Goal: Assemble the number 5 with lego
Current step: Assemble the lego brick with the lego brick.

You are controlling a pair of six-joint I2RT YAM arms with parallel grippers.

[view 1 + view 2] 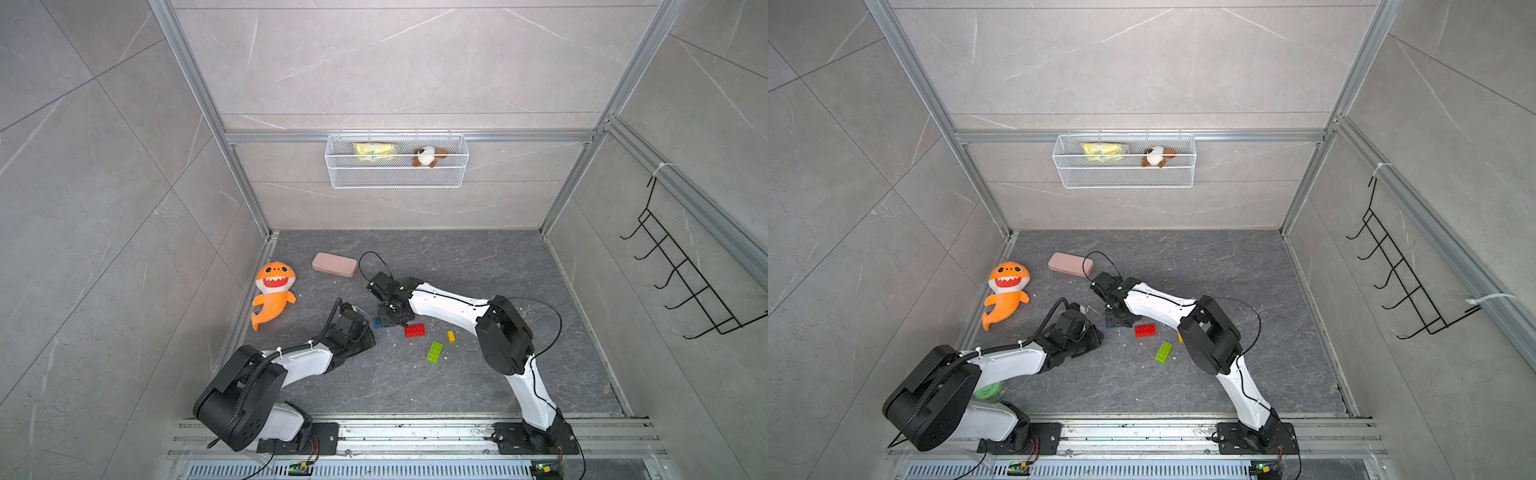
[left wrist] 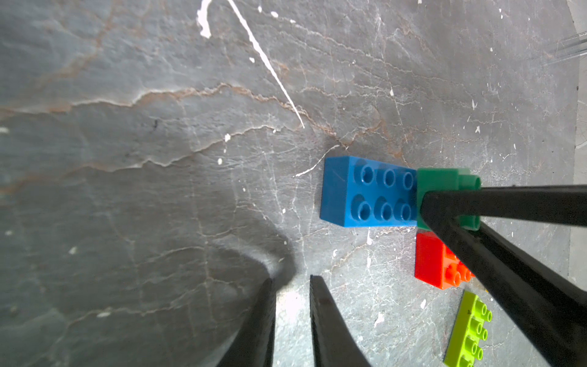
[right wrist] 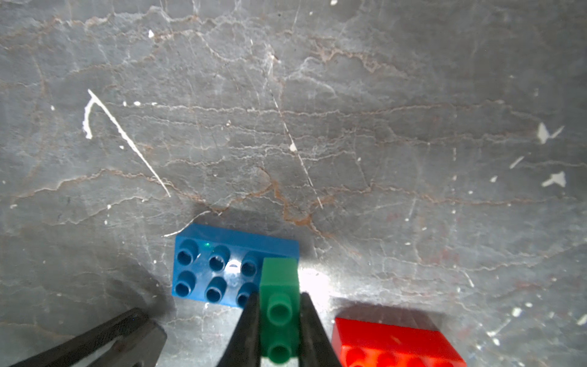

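The dark green brick [image 3: 279, 275] is pinched by the right claw [image 3: 279, 297] atop the blue brick [image 3: 206, 263]. The left claw [image 2: 291, 279] is slightly open, empty

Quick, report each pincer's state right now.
Left pincer: slightly open, holding nothing.
Right pincer: closed on the dark green brick.

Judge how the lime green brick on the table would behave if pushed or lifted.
The lime green brick looks like rigid plastic, so it should hold its shape. Lying flat, studs up, it would probably slide, not roll or tip. Its smooth sides might slip in a loose grip.
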